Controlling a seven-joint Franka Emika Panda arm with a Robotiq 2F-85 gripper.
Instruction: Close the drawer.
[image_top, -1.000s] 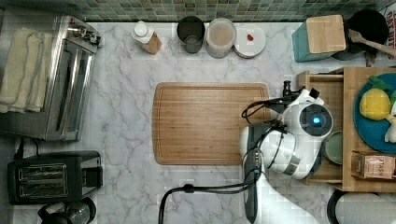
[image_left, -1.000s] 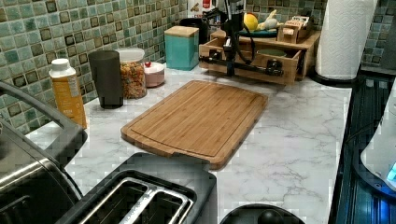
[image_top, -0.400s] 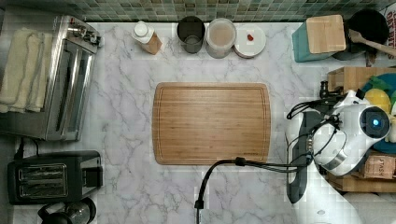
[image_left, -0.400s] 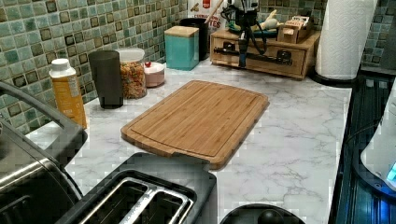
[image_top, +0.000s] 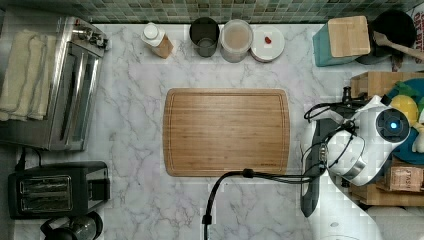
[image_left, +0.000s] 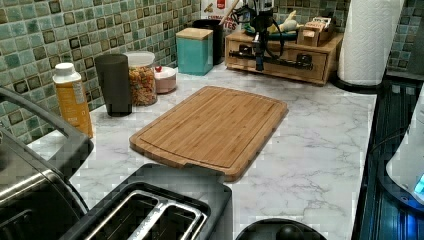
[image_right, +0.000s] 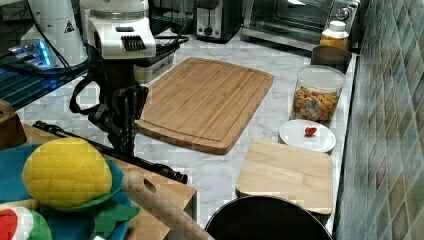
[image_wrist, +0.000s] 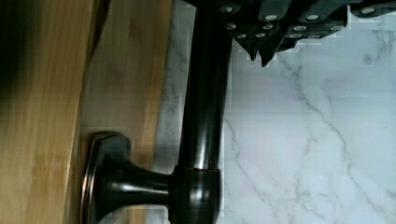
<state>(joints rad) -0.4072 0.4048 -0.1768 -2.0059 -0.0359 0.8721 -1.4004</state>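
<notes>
The light-wood drawer (image_left: 280, 56) with a long dark metal bar handle (image_left: 272, 59) sits pushed flush into its wooden cabinet at the far end of the white marble table (image_left: 320, 150) in the left view, beside a white paper towel roll (image_left: 367, 40). The black tool (image_left: 259, 50) of the white robot arm (image_top: 372, 145) stands at the drawer front, against the handle. In the wrist view the tool's fingers (image_wrist: 261, 44) lie beside the dark bar (image_wrist: 205, 93), just off it; whether they are spread or pressed together cannot be told. A rounded-corner bamboo cutting board (image_top: 226, 132) lies mid-table, well apart from the drawer. A yellow plush toy (image_right: 67, 172) rests on top of the cabinet.
</notes>
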